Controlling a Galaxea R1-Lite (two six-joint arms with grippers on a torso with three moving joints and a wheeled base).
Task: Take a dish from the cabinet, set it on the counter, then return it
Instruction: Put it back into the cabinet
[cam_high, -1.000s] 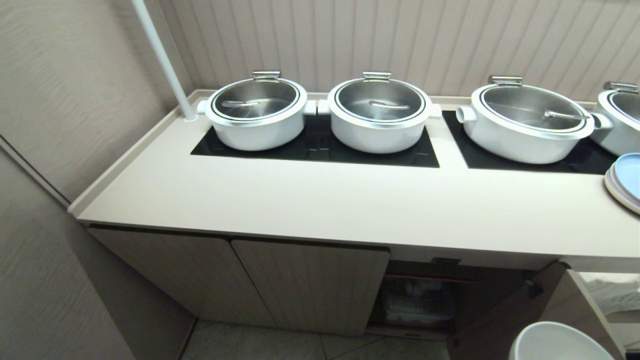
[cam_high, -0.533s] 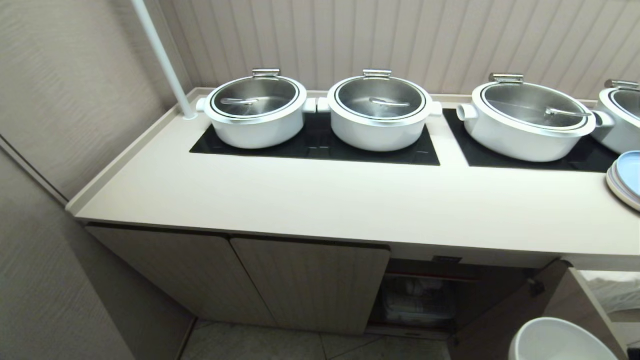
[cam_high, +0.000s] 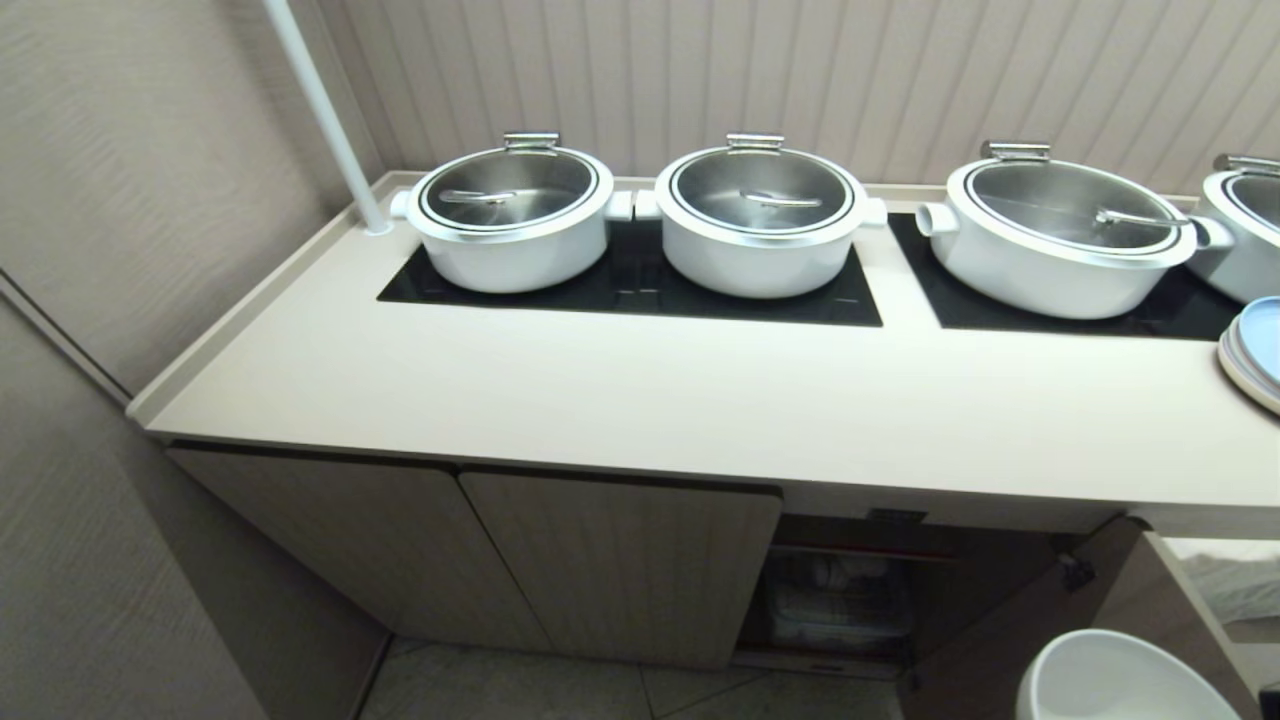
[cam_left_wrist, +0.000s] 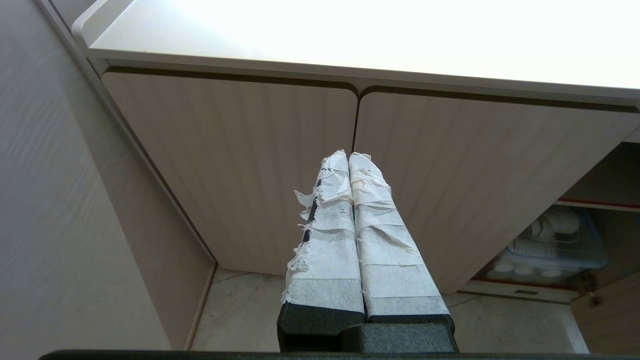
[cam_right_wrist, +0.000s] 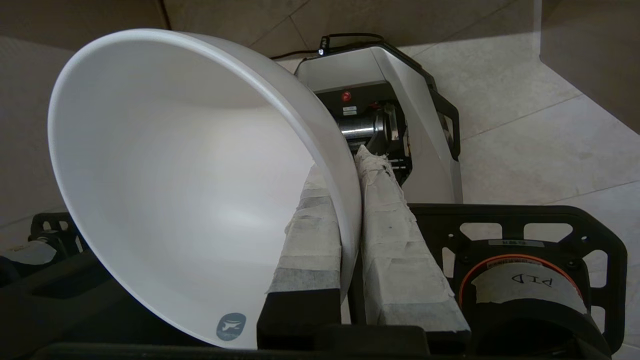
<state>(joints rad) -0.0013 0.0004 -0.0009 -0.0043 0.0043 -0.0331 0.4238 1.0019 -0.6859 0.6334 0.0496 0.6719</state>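
The dish (cam_high: 1120, 680), a plain white bowl, shows at the bottom right of the head view, below the level of the counter (cam_high: 650, 400) and in front of the cabinet's open compartment (cam_high: 850, 600). My right gripper (cam_right_wrist: 342, 165) is shut on the dish (cam_right_wrist: 190, 175), one taped finger inside the rim and one outside; the bowl is roughly upright above my base. My left gripper (cam_left_wrist: 348, 157) is shut and empty, held low in front of the cabinet's two closed doors (cam_left_wrist: 240, 165).
Several white pots with glass lids (cam_high: 510, 215) stand on black glass panels along the counter's back. Plates (cam_high: 1255, 350) are stacked at its right edge. An open cabinet door (cam_high: 1010, 640) juts out beside the bowl. A clear box of white crockery (cam_left_wrist: 555, 245) sits inside.
The whole head view has shifted a little, the counter and pots sliding up in the picture, so the camera moved. The dish stays gripped at the bottom right.
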